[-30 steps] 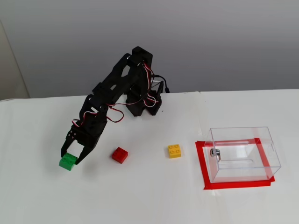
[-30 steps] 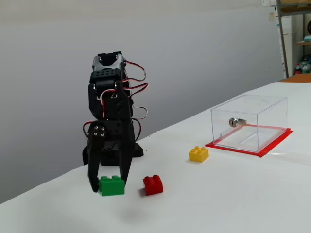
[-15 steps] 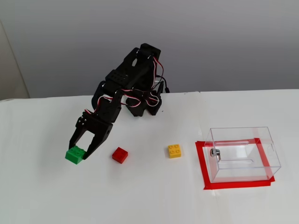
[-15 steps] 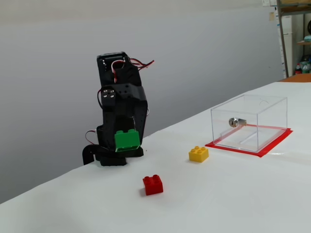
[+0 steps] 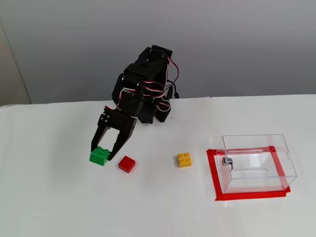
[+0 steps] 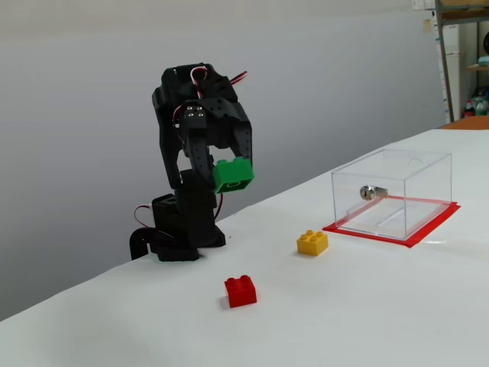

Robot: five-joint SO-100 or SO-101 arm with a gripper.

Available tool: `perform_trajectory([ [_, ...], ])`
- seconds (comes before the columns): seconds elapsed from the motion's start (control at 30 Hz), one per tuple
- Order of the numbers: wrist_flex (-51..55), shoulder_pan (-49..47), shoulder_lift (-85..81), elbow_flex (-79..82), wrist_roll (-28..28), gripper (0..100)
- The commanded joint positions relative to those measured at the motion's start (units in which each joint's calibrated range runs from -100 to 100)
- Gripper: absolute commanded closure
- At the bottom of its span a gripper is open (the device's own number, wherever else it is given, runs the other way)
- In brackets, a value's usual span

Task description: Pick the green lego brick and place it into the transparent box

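Black arm, upper left of centre in both fixed views, base seated on the white table near its far edge, red and white wires looped along the links. The jaws pointed downward in a fixed view, closed part-way on the green lego brick, which sat pinched between the two black fingers; in a fixed view from the side the same brick was clearly raised well above the table, tilted, studs toward the upper left, at about mid-height of the frame. Red brick, lying on the table just right of the jaws in a fixed view, lower centre-left in the side view, untouched. Yellow brick, centre of frame, lying on the table between the red brick and the box, apart from both. Transparent box, right of frame in both fixed views, open at the top, standing inside a rectangle of red tape stuck to the table; small metal knob on its left wall; nothing seen inside it. Plain grey wall behind.
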Motion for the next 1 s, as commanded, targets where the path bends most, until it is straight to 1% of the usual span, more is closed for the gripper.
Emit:
perform_trajectory([
  [0.0,-0.5,-2.0,-4.4,1.9,-0.2,96],
  [0.2,-0.4,-6.5,-12.4,8.5,-0.1,96],
  [0.3,0.0,-10.2,-16.8,10.8,-0.1,96],
  [0.57,0.0,-23.9,-22.4,13.0,-0.1,96],
  [0.7,0.0,-32.6,-22.4,12.8,0.1,96],
  [0.97,0.0,-45.9,-21.6,12.9,-0.1,96],
])
